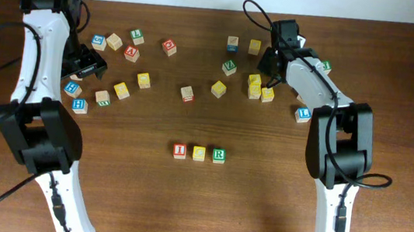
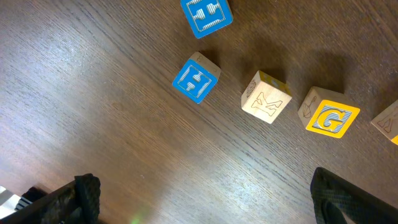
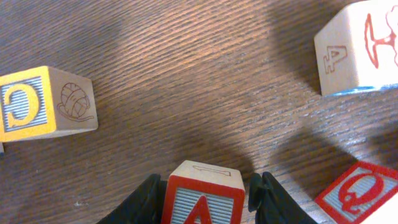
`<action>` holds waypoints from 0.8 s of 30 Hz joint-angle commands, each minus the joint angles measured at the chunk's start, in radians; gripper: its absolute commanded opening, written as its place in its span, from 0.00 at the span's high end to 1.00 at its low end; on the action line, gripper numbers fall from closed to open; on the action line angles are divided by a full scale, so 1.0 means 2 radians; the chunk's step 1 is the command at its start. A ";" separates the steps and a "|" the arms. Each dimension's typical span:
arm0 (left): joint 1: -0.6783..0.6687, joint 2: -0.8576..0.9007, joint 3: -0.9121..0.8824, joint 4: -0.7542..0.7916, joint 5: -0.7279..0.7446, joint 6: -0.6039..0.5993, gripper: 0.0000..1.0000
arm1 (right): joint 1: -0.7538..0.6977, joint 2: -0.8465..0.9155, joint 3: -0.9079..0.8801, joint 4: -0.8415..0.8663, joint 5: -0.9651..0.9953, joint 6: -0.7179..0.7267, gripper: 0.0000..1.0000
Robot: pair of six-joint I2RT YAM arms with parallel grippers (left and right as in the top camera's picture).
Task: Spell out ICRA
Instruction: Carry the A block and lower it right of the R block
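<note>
Operator: Status of the word ICRA, reading from the left edge of the tabletop to the right edge?

Technician: Left gripper (image 2: 205,193): released, jaws wide apart, nothing between them. It hovers over loose blocks near the far-left corner, among them a blue-faced wooden H block (image 2: 196,79) and a yellow-faced wooden G block (image 2: 329,118). At the centre of the tabletop, toward the front edge, three blocks stand close together in a straight row: red-framed wooden I block (image 1: 179,150), yellow-framed wooden C block (image 1: 199,153), green-framed wooden R block (image 1: 219,155). Judgement: three of four letters are placed, in order.

Operator: Fourth letter?

Technician: Red-framed wooden A block (image 3: 202,202) sits between the fingers of the right gripper (image 3: 204,186), which is still closing on two of its sides. Location: near the far edge, right of centre, within the loose cluster. Whether the block is lifted or rests on the wood cannot be told. Neighbours: a yellow-faced block with a yarn-ball drawing (image 3: 46,102) and a red-framed Q block (image 3: 360,196). Remaining, by judgement: carry A to the spot just right of R, letter face up, square with the row, then release.

Operator: Surface and room?

Technician: Dark brown wood-grain tabletop (image 1: 259,208), matt, with soft shadows. The space right of R is bare. Of the room, only a pale strip beyond the far edge shows.
</note>
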 commanded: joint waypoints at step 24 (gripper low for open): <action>0.004 -0.005 0.006 -0.001 -0.007 0.004 0.01 | 0.040 -0.198 -0.028 -0.337 -0.119 -0.137 0.79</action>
